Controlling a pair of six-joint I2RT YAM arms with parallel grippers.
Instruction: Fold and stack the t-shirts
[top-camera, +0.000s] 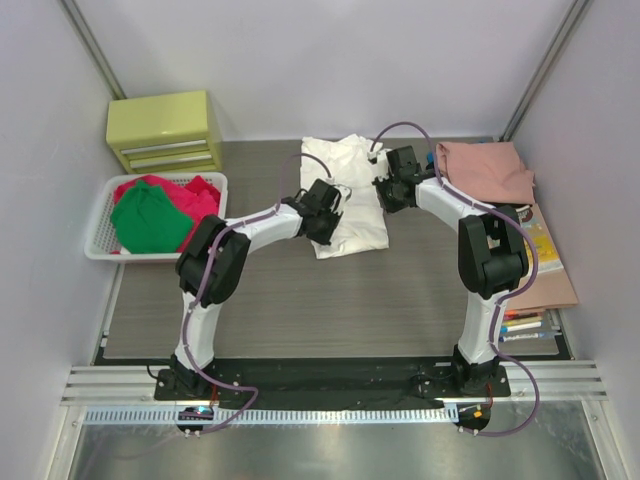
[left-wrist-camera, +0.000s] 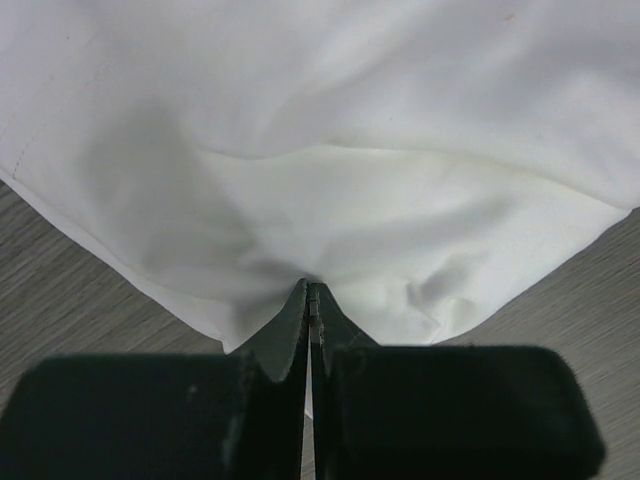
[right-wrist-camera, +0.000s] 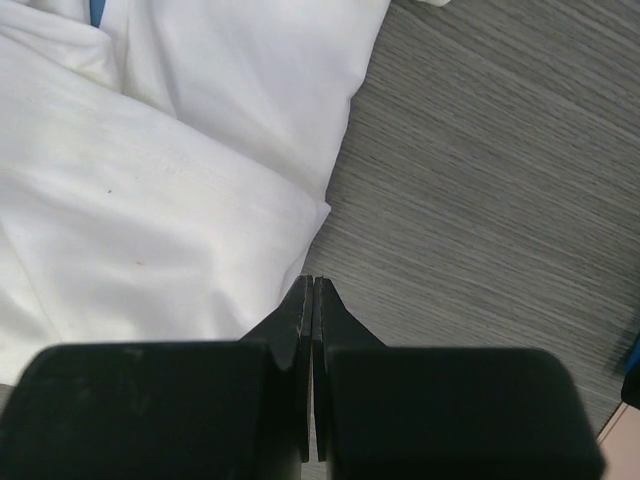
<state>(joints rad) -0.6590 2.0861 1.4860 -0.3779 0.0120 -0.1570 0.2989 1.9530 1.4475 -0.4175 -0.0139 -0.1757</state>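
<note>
Grey wood-grain worktop (top-camera: 300, 310), pale walls around. White t-shirt (top-camera: 352, 205): toward the back, long axis running far to near, between my hands. My left hand (left-wrist-camera: 308, 290): pressed together, tips at its puckered left hem. My right hand (right-wrist-camera: 312, 283): pressed together, just beside its right edge.

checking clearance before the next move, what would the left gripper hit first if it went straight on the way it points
The white t-shirt: the left gripper is shut with its tips at the cloth's edge, seemingly pinching it, so going on would push into that shirt.
</note>
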